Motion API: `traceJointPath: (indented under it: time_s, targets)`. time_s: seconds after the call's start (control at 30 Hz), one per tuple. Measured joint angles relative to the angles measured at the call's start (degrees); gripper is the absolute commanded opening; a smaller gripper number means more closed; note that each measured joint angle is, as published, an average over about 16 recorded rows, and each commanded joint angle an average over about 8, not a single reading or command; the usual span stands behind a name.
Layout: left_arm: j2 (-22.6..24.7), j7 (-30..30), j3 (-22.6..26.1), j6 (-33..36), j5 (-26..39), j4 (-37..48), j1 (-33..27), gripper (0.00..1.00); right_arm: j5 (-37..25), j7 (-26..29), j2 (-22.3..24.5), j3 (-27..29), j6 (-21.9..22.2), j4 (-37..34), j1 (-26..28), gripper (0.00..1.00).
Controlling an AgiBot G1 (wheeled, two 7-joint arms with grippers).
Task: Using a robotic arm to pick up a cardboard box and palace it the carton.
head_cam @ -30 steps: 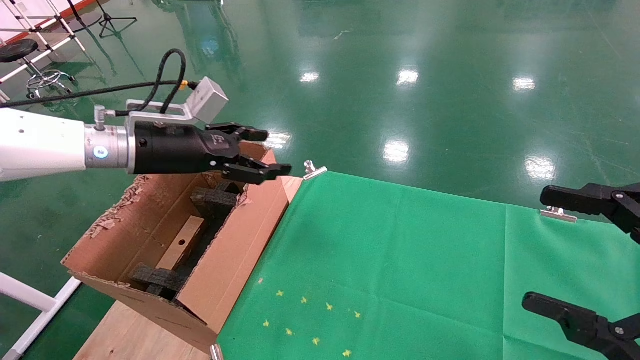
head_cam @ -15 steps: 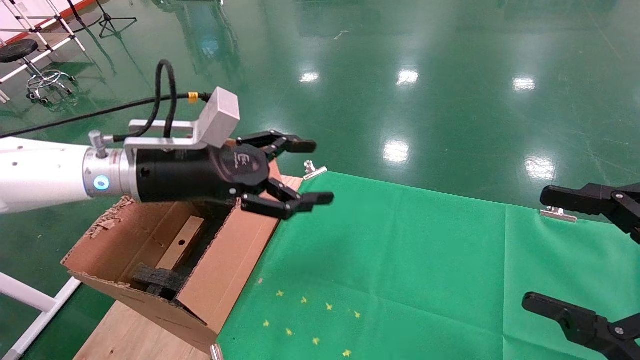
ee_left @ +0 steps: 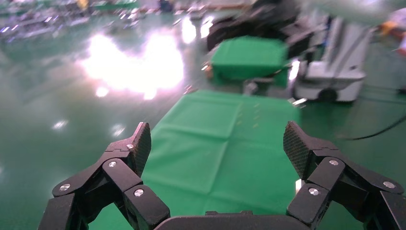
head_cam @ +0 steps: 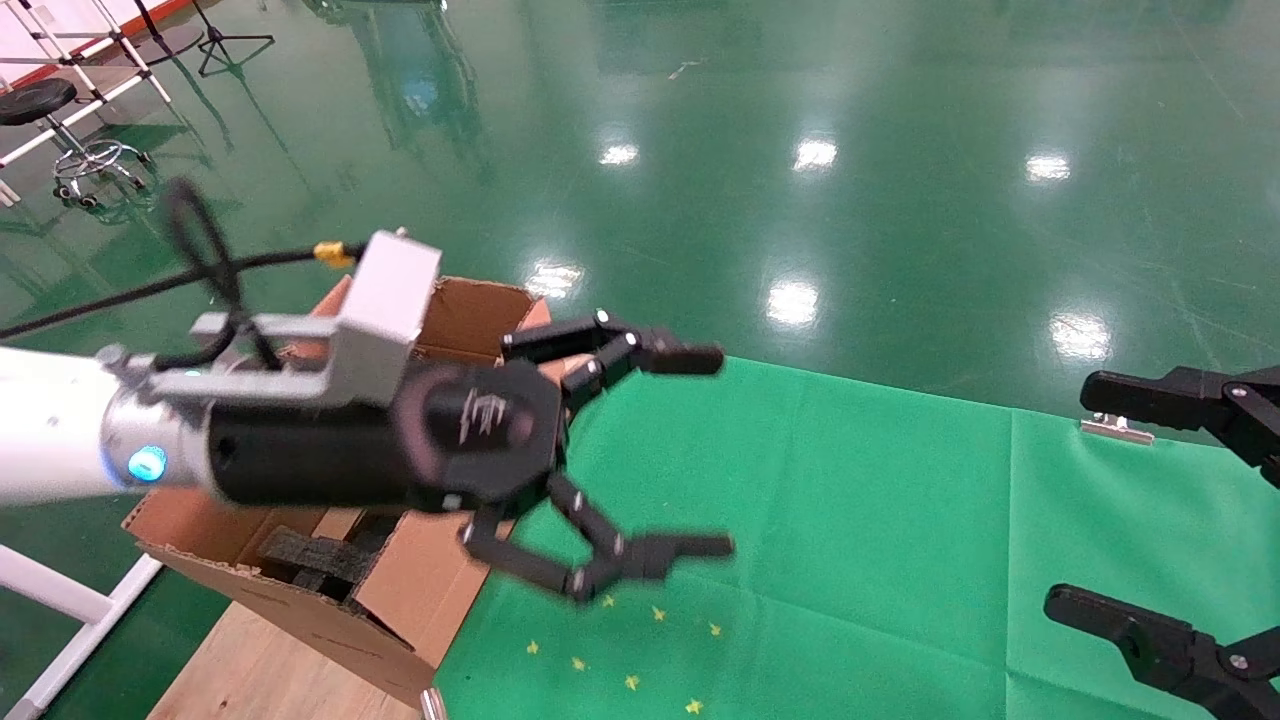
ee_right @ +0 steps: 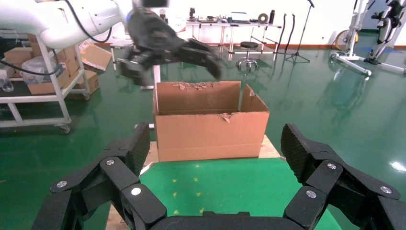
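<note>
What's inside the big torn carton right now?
Dark grey foam pieces show at the near end of the carton. The left gripper, open and empty, hangs in front and covers the rest, so the small box cannot be seen.

The left gripper (head_cam: 715, 450) and its arm blur in the head view and hide most of the carton (head_cam: 420, 600)'s inside, so the box cannot be made out there. The right gripper (head_cam: 1150, 510) is cut off by the head view's right edge. The table's near left corner is cut off below.

glossy green floor (head_cam: 900, 200) mirrors ceiling lights; stool (head_cam: 40, 105) stands far-left.
</note>
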Motion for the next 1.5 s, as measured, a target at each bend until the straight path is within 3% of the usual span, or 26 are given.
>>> traceJointPath:
  time_s: [0.4,1.5]
  targets:
    - [-0.59,0.90,-1.57,0.98,-4.78,-4.22,3.52,1.00,0.00,0.00,0.01,0.00,0.01,-0.01,-0.01,1.00]
    - [-0.38,0.64,-1.02,0.58,-3.05,-2.71,2.29,1.00,0.01,0.00,0.01,0.00,0.01,-0.01,-0.01,1.00]
